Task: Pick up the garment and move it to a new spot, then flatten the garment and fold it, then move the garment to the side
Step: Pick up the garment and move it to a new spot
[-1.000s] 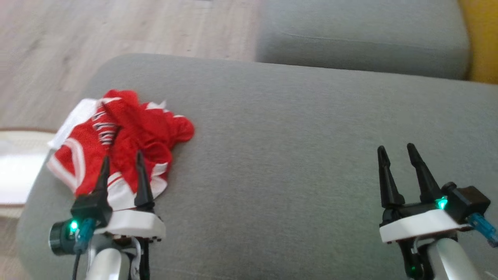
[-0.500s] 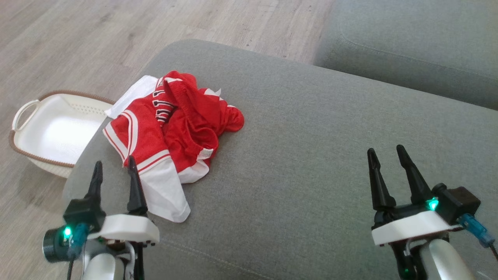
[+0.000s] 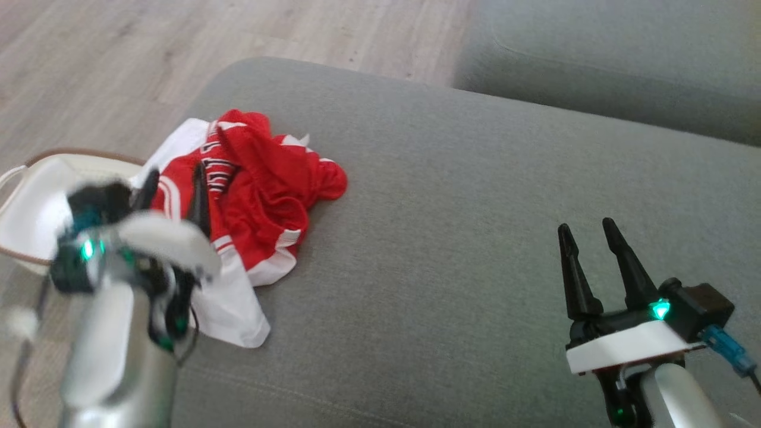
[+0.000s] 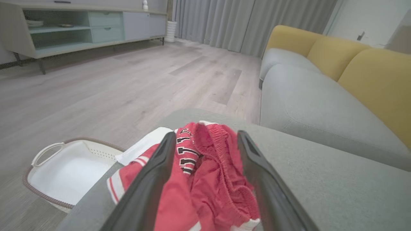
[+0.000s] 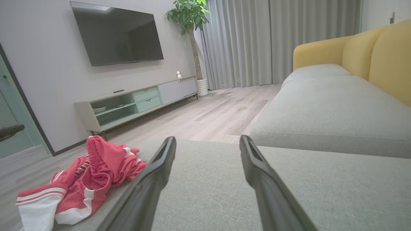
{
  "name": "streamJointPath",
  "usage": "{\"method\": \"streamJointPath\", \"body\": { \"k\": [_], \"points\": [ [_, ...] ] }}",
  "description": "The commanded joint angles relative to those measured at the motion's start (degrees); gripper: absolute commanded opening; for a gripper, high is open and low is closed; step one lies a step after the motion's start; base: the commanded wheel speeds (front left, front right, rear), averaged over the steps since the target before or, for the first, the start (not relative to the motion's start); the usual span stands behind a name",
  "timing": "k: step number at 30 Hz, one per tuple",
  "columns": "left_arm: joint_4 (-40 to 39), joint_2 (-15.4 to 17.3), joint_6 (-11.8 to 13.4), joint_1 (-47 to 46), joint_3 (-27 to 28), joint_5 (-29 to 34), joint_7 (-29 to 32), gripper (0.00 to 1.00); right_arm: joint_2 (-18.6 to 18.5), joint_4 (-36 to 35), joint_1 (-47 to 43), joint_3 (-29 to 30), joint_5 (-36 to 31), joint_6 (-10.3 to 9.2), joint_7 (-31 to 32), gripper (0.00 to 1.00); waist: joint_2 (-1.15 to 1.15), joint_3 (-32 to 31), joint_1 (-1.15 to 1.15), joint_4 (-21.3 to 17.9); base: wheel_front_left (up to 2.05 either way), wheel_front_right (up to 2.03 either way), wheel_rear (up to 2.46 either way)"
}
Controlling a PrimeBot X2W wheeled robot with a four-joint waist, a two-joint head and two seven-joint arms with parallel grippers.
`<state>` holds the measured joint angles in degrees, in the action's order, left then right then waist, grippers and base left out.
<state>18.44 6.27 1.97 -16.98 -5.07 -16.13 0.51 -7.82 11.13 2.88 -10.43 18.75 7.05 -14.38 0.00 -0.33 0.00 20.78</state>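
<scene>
The right gripper (image 3: pixel 585 226) hangs low over the bare grey cushion (image 3: pixel 475 208), its 2 dark fingers spread wide and grasping nothing. The left gripper (image 3: pixel 176 171), blurred in the head view, sits over the near left part of the cushion with its 2 fingers likewise released and apart. In the left wrist view the garment (image 4: pixel 205 166) shows between them; whether the tips touch the cloth cannot be told.

The garment (image 3: pixel 267 184) is a crumpled red mesh piece with white trim and black-and-white lettering. It lies bunched at the cushion's left end, with 1 white panel spread toward the near edge and another white corner reaching the far left edge. It is well apart from the right gripper.

Just beyond that edge, on the pale wooden floor (image 3: pixel 119 59), stands a white laundry basket (image 3: pixel 30 196) with a brown rim. Past the floor gap lies a second grey seat cushion (image 3: pixel 624 59) with a yellow backrest (image 4: pixel 369 73). Farther off are a low TV cabinet (image 5: pixel 135 102), a wall-mounted TV (image 5: pixel 117 33), a potted plant (image 5: pixel 189 12) and grey curtains (image 5: pixel 257 41).
</scene>
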Motion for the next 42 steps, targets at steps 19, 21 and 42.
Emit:
{"method": "streamJointPath", "body": {
  "k": [19,21,42],
  "points": [
    [28.0,9.6,-0.1,-24.1,6.9,-7.8,23.7,1.00,-4.6,-4.0,7.1,-2.6,3.2,0.44,-0.6,1.00,0.00,9.3,0.00,-15.8,0.00,0.00,0.00],
    [30.3,10.3,-0.4,-25.1,7.3,-8.2,23.4,1.00,-4.8,-4.1,7.3,-2.7,3.4,0.44,-0.6,1.00,0.00,9.8,0.00,-16.7,0.00,0.00,0.00],
    [27.5,8.6,-8.5,-33.5,-5.7,-2.7,23.0,0.00,-1.5,-1.7,4.6,-2.2,2.9,0.44,-0.6,1.00,0.00,0.4,0.00,-20.5,0.00,0.00,0.00]
  ]
}}
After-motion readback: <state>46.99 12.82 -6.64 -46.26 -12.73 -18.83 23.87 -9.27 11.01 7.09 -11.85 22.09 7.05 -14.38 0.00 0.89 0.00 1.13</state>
